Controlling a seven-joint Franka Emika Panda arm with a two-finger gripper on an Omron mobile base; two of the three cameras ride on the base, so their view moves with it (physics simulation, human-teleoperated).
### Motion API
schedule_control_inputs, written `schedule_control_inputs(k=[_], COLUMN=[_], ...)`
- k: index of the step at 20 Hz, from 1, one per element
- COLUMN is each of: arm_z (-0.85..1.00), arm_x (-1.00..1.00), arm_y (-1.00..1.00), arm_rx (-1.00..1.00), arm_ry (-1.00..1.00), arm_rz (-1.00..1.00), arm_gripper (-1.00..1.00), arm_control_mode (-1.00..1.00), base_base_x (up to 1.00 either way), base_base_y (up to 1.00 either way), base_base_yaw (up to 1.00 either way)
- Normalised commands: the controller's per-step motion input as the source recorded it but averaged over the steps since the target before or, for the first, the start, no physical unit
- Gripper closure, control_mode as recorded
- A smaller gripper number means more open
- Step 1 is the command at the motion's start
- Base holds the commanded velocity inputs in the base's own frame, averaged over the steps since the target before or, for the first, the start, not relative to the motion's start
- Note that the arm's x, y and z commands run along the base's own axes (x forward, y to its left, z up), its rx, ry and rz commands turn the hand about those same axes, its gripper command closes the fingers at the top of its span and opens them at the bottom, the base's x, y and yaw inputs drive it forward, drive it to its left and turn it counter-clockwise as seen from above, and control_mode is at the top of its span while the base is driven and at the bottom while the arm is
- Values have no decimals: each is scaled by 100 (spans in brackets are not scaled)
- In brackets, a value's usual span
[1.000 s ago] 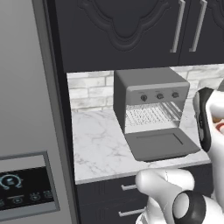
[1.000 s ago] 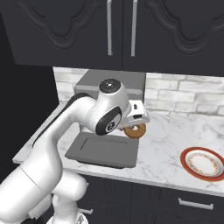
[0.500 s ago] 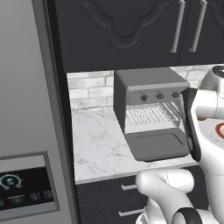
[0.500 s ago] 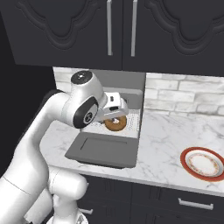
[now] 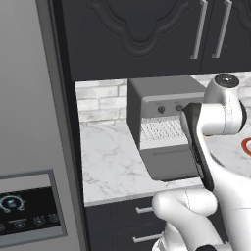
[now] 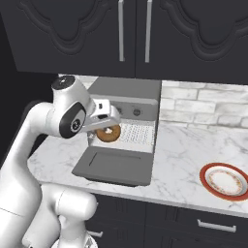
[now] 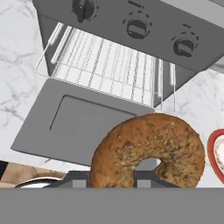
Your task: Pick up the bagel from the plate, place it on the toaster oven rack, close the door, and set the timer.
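Note:
My gripper [image 6: 107, 128] is shut on the bagel [image 6: 108, 134], a seeded golden-brown ring hanging in front of the grey toaster oven [image 6: 130, 95] at the left part of its opening. In the hand view the bagel [image 7: 148, 151] sits between the fingertips and hovers over the near right corner of the open door [image 7: 81, 120]. The door [image 6: 114, 166] lies flat on the counter. Behind it, the wire rack [image 7: 109, 64] spans the oven and is bare; it also shows as the rack [image 5: 162, 128]. The red-rimmed plate [image 6: 224, 181] sits far right, with nothing on it.
Three dark knobs [image 7: 137, 27] run along the oven's front panel above the opening. My arm [image 5: 215, 117] crosses in front of the oven's right side. Dark upper cabinets [image 6: 135, 34] hang above, and a tall grey fridge [image 5: 34, 122] stands to the left. Marble counter [image 6: 184, 160] lies between oven and plate.
The arm has swung left with the bagel, from beside the oven's right side to in front of its opening, above the open door.

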Motion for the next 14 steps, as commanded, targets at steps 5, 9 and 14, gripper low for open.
schedule_control_inputs(k=[5,9,14], arm_z=[0,0,0], arm_x=[4,9,25], arm_y=[44,4,0], arm_rx=[0,0,0], arm_ry=[0,0,0], arm_rz=[0,1,2], arm_gripper=[100,100,100], arm_control_mode=[-100,-100,-100], base_base_x=[0,0,0], base_base_y=[0,0,0], base_base_yaw=[0,0,0])
